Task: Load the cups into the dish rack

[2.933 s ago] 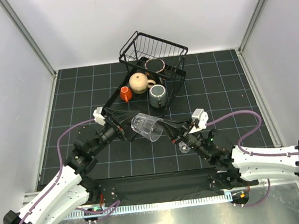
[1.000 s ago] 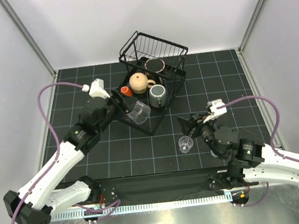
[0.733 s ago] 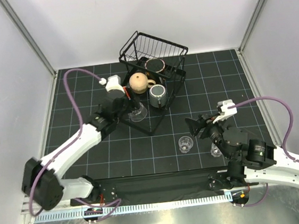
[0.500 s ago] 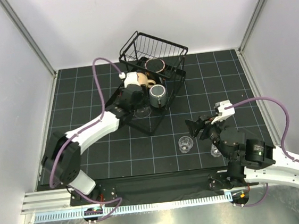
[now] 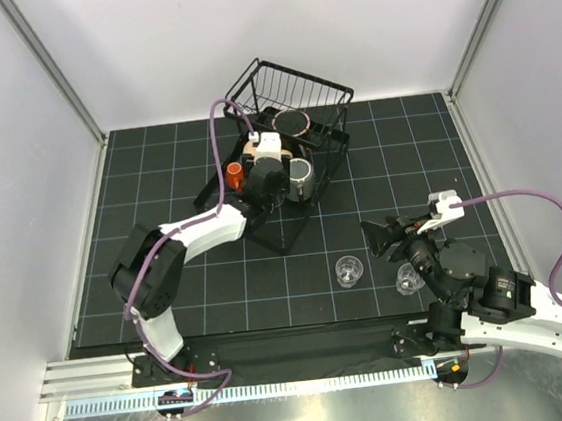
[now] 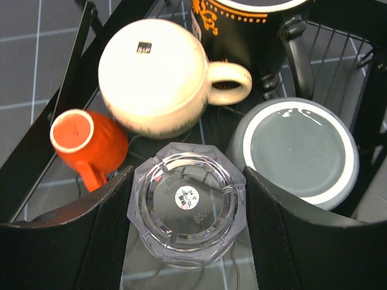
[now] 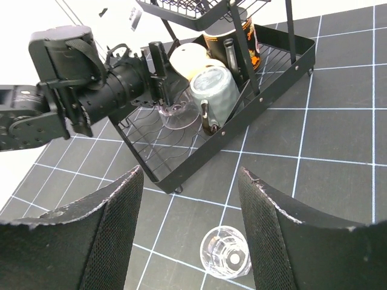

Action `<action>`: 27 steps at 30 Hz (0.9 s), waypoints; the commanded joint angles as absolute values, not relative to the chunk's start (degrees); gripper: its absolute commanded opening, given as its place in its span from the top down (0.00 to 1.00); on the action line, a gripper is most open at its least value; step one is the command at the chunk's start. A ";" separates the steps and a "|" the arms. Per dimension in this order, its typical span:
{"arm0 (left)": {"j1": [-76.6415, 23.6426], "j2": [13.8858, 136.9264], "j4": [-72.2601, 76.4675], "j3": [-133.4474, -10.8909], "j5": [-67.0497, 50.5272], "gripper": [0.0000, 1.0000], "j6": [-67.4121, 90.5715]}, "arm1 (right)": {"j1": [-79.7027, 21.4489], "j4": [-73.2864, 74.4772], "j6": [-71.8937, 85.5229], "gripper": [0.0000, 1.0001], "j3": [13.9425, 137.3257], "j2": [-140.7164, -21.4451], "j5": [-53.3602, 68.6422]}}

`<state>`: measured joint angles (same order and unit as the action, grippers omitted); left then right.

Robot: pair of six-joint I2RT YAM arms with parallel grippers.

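From above, the left claw (image 5: pixel 270 183) is inside the dish rack (image 5: pixel 289 94), with two small glasses (image 5: pixel 348 271) standing on the table (image 5: pixel 155 163). Its camera shows it pinching an upturned tumbler (image 6: pixel 186 208) at the lower tier, so release likely comes next. The right camera shows the right claw (image 7: pixel 190 181) spread and empty above one glass.

Noted white shells, black joints on left arm (image 5: pixel 203 234) and right arm (image 5: pixel 538 312). Purple cable (image 5: pixel 216 142) looped off each white wrist block. Black mesh-textured fingers (image 7: pixel 115 235), edges chipped pale on right.
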<state>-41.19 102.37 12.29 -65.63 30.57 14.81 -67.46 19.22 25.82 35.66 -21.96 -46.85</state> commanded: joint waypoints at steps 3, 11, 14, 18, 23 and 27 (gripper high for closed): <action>-41.04 106.16 24.87 -66.80 32.70 1.00 9.14 | -67.33 20.39 25.58 0.35 34.98 -20.39 -49.22; -40.52 108.81 24.17 -68.20 32.34 0.96 11.69 | -67.32 21.00 25.75 0.35 34.45 -19.60 -49.74; -40.60 108.98 22.68 -68.47 33.57 0.81 12.48 | -67.32 21.01 26.02 0.35 34.28 -19.86 -49.48; -40.34 108.46 20.13 -67.85 36.38 0.40 14.32 | -67.41 21.36 26.89 0.34 34.36 -20.65 -48.87; -40.17 106.79 18.81 -65.93 37.01 0.23 14.68 | -67.41 20.75 27.16 0.34 34.63 -22.14 -47.29; -40.25 104.86 18.02 -64.87 36.83 0.11 15.03 | -67.41 21.53 27.07 0.34 35.85 -25.30 -46.23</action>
